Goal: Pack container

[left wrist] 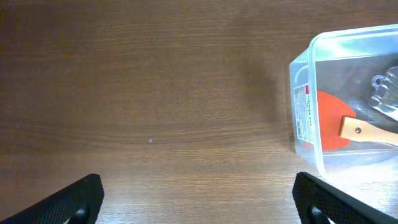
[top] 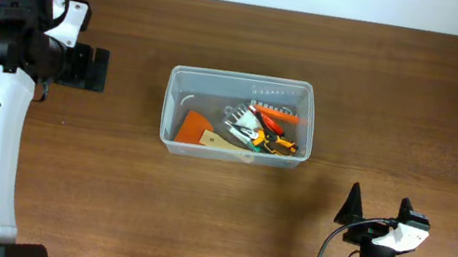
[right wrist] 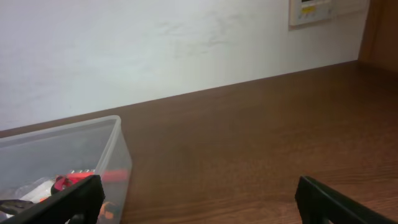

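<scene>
The container (top: 243,78) is sitting centrally on the bench (top: 427,78), tools (top: 257,130) piled inside, while the left claw (top: 99,70) at left and right claw (top: 377,211) near right are gaping wide, empty, so any reach is probably needing a high path over its rim.

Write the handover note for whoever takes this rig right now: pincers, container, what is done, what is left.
The left pincer is open and empty, over bare table to the left of the container.
The right pincer is open and empty, to the right of the container and apart from it.
The container stands upright mid-table with no lid on. It holds an orange scraper and a pile of hand tools.
Done: tools are inside, and none shows outside.
Left: probably nothing more to load. No lid is in view.
</scene>
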Robot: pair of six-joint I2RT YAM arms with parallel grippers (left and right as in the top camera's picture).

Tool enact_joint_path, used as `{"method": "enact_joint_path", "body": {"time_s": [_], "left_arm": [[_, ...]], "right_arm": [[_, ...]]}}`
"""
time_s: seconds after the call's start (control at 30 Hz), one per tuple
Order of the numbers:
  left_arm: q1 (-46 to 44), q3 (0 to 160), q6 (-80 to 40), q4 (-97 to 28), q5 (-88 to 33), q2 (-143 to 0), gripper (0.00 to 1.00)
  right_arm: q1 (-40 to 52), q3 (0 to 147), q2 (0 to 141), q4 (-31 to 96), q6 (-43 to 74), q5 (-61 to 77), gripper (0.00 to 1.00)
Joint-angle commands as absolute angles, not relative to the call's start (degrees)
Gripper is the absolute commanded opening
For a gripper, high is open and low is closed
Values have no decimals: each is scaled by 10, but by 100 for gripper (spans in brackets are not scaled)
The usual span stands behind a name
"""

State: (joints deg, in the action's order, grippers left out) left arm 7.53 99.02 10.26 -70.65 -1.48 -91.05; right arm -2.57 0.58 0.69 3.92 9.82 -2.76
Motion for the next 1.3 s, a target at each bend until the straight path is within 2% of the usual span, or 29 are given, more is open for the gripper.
{"method": "enact_joint_path", "body": {"time_s": [0.0,0.57,0.87,1.03,1.1,1.27], "left_arm": [[77,998,100,-706,-17,-912,99],[76,998,100,-706,-17,-900,99],[56,971,97,-680,-69,-767,99],[-7,868,63,-562,-71,-620,99],[-24,773,19,-469,-71,-527,99],[-25,575,-45,-326,-71,-361,99]], "right_arm": [[-23,3,3,45,93,-31,99],[-23,3,3,45,93,-31,99],[-23,3,3,45,93,-31,99],[-23,3,3,45,93,-31,98],[-23,3,3,45,93,-31,99],[-23,3,3,45,93,-31,99]]}}
